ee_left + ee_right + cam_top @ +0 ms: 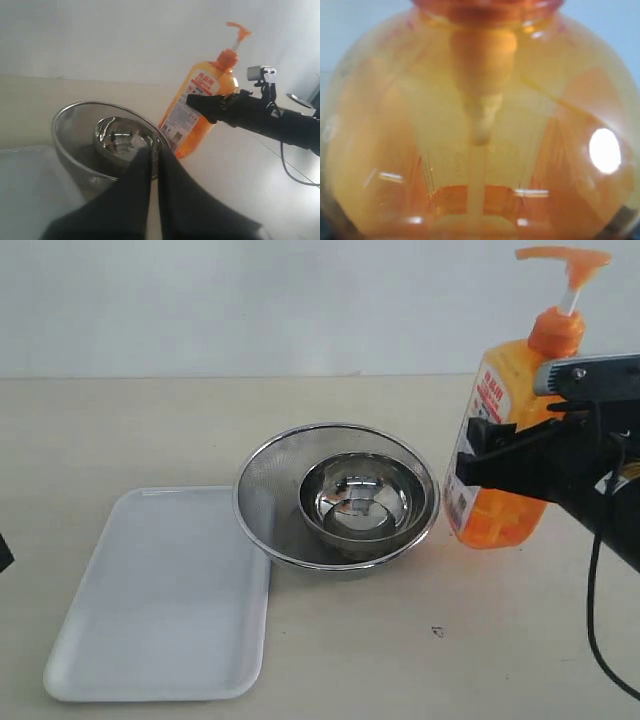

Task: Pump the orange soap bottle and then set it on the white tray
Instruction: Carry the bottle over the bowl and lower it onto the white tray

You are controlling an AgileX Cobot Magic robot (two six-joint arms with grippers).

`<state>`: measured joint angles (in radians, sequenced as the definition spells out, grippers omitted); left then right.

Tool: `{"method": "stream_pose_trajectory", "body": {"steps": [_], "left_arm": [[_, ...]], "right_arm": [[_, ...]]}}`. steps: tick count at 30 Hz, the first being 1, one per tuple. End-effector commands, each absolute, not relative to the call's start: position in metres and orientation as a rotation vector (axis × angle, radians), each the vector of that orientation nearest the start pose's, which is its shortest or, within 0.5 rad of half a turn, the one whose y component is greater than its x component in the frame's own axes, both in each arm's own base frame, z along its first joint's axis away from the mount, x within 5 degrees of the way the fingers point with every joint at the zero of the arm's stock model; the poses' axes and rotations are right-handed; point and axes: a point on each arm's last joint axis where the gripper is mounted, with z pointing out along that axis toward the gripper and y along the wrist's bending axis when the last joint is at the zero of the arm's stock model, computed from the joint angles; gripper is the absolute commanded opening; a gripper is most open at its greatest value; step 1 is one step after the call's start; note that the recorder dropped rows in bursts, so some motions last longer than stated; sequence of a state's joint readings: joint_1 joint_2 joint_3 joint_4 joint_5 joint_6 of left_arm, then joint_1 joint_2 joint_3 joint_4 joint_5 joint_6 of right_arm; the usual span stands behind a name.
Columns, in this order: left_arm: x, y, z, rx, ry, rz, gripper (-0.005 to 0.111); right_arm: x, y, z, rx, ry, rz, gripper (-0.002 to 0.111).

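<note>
One orange soap bottle [510, 390], leaning just right of the steel bowls [355, 500] and well apart from the white tray [160, 590], clasped mid-body by my right pincer [488, 455]; likely slick, liquid-heavy, walls yielding, so the waist is the place.

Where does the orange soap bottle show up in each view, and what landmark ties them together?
Exterior view: orange soap bottle at the far right, beside the nested steel bowls.
Left wrist view: bottle in the picture's upper middle, tilted, beyond the bowls.
Right wrist view: bottle fills the picture, close up.
Shared landmark: the bowls, in exterior and left wrist views only.
</note>
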<state>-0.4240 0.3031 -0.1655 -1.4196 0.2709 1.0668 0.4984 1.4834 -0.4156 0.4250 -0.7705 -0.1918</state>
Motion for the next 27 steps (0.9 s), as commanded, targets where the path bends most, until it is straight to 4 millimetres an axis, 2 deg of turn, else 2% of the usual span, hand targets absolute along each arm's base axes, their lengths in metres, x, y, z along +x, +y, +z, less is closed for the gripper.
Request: {"method": "stream_pose_trajectory", "body": {"steps": [1, 8, 18, 21, 27], "left_arm": [[0.066, -0.052, 0.245, 0.237, 1.696, -0.773, 0.005], [0.066, -0.052, 0.245, 0.232, 1.694, -0.767, 0.005], [0.068, -0.048, 0.245, 0.194, 1.687, -0.733, 0.005], [0.069, -0.047, 0.246, 0.186, 1.685, -0.724, 0.005], [0.069, -0.047, 0.246, 0.179, 1.684, -0.721, 0.005]], "right_arm": [[0.232, 0.094, 0.218, -0.142, 1.685, 0.147, 0.000], [0.218, 0.088, 0.247, -0.141, 1.605, 0.174, 0.000], [0.186, 0.082, 0.288, -0.199, 1.495, 0.262, 0.000], [0.177, 0.091, 0.299, -0.229, 1.451, 0.322, 0.000], [0.164, 0.121, 0.319, -0.322, 1.378, 0.468, 0.000]]}}
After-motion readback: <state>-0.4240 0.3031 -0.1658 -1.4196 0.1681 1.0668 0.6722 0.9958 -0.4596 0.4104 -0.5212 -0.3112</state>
